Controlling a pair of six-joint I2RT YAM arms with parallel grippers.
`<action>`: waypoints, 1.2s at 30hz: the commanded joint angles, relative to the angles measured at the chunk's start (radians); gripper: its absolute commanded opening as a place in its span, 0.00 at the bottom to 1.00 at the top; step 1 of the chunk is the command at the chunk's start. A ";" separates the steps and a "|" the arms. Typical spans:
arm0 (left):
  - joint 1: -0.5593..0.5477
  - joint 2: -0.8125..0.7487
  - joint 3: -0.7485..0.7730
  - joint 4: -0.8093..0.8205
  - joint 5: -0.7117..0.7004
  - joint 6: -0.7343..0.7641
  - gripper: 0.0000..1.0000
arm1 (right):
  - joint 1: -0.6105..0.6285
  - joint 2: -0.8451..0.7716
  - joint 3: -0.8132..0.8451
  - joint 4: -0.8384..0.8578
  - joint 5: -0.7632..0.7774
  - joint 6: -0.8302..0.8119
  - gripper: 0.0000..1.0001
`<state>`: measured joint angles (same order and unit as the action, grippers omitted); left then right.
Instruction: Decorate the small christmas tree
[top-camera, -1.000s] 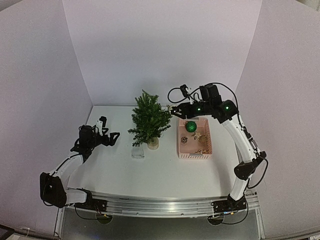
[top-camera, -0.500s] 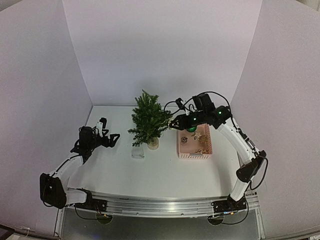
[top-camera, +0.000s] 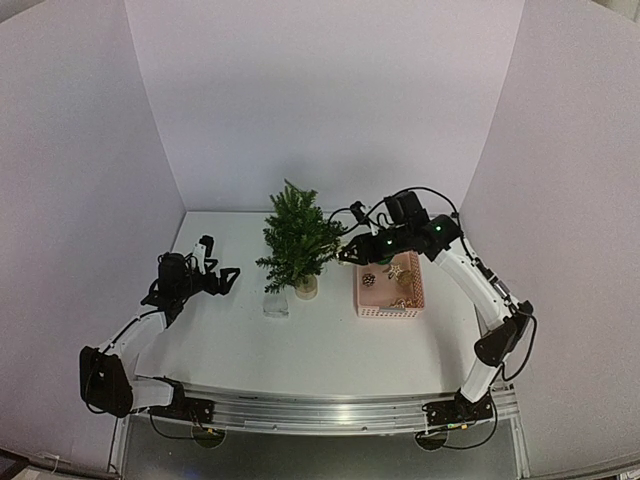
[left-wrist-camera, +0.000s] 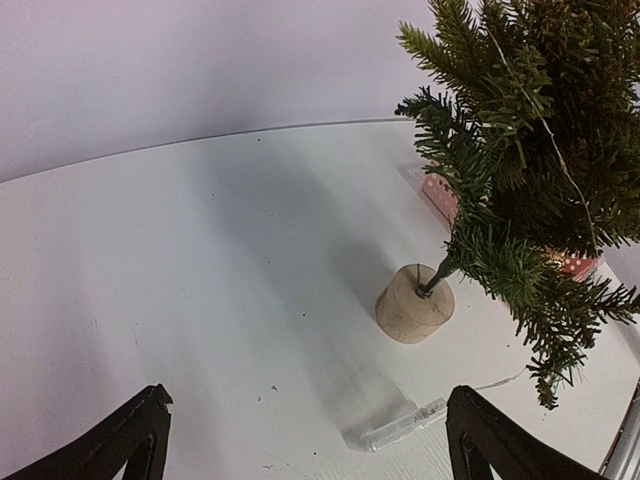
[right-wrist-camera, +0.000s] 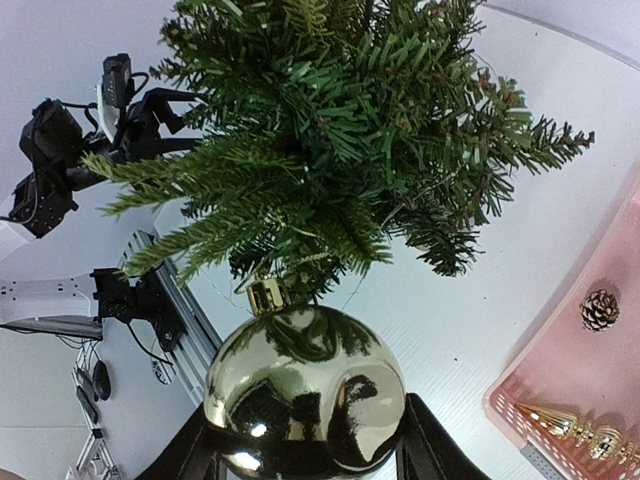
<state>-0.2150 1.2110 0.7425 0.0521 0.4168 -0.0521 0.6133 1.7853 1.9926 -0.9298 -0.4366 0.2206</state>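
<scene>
The small christmas tree (top-camera: 298, 238) stands mid-table on its tan round base (left-wrist-camera: 415, 304); it fills the top of the right wrist view (right-wrist-camera: 340, 130). My right gripper (top-camera: 347, 252) is at the tree's right side, shut on a shiny gold ball ornament (right-wrist-camera: 305, 390). The ball's gold cap touches the lower branches. My left gripper (top-camera: 226, 279) is open and empty, left of the tree, with both dark fingertips (left-wrist-camera: 130, 440) low in the left wrist view.
A pink plastic basket (top-camera: 412, 300) right of the tree holds a pine cone (right-wrist-camera: 599, 308) and gold ornaments (right-wrist-camera: 575, 428). A clear plastic piece (left-wrist-camera: 395, 428) with a thin wire lies on the table in front of the tree base.
</scene>
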 joint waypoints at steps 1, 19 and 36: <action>0.005 -0.003 0.025 0.010 0.012 0.008 0.96 | 0.001 -0.054 -0.030 0.012 0.002 -0.020 0.43; 0.005 0.008 0.033 -0.002 0.011 0.021 0.96 | 0.000 -0.095 -0.125 0.015 0.021 -0.018 0.42; 0.005 0.005 0.031 -0.002 0.010 0.027 0.96 | 0.002 -0.009 -0.160 0.106 -0.009 0.001 0.43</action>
<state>-0.2150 1.2190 0.7437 0.0425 0.4175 -0.0410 0.6135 1.7496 1.8587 -0.8872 -0.4224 0.2130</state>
